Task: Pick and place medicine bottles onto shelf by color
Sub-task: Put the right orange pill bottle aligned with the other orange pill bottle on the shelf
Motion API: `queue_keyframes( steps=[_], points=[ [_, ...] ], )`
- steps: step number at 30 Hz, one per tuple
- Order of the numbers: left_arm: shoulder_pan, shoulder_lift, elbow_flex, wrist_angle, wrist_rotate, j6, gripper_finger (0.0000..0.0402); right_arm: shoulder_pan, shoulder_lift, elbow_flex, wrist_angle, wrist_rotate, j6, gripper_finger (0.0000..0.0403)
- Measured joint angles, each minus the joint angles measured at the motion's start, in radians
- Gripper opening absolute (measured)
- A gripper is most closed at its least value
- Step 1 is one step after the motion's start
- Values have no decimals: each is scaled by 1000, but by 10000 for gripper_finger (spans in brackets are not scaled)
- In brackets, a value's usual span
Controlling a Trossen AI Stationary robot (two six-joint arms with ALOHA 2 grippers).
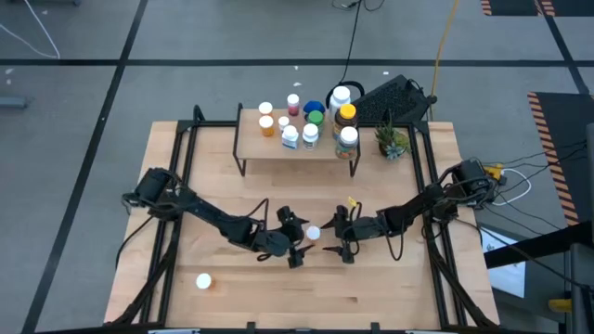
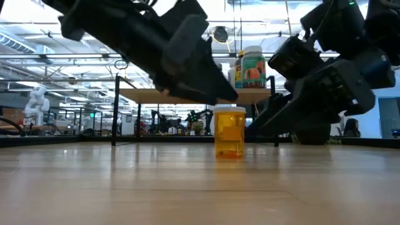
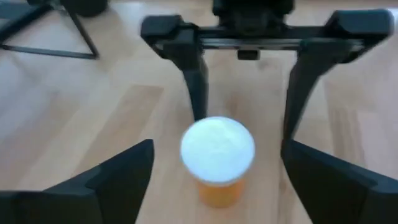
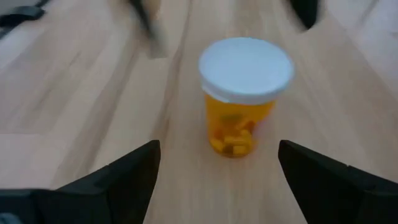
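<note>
An orange medicine bottle (image 1: 314, 233) with a white cap stands upright on its base at the table's middle, also plain in the low view (image 2: 229, 131). My left gripper (image 1: 299, 238) is open just to its left, and its fingers flank the bottle (image 3: 217, 158) without touching it. My right gripper (image 1: 340, 234) is open just to the bottle's right, facing it (image 4: 242, 93) from a short way off. The shelf (image 1: 255, 148) stands at the table's far side and carries several bottles (image 1: 306, 125). Another white-capped orange bottle (image 1: 203, 281) sits near the front left.
A small potted plant (image 1: 392, 141) stands to the right of the shelf. A black object (image 1: 394, 97) lies beyond the table's far right corner. Bare tabletop stretches along the near edge (image 1: 371, 297).
</note>
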Motion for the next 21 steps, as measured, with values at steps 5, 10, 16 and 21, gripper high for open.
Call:
queue_keyframes(
  steps=[5, 10, 16, 21],
  points=[
    [22, 66, 1, 98, 92, 0, 388, 2, 0, -3, 7, 11, 0, 320],
    [42, 92, 1, 115, 67, -17, 390, 5, 0, -3, 13, 8, 1, 320],
    [62, 94, 1, 114, 72, -33, 366, 5, 0, -3, 14, 8, 4, 320],
    [71, 95, 1, 113, 115, -45, 303, 5, 0, -3, 14, 9, 4, 320]
  ],
)
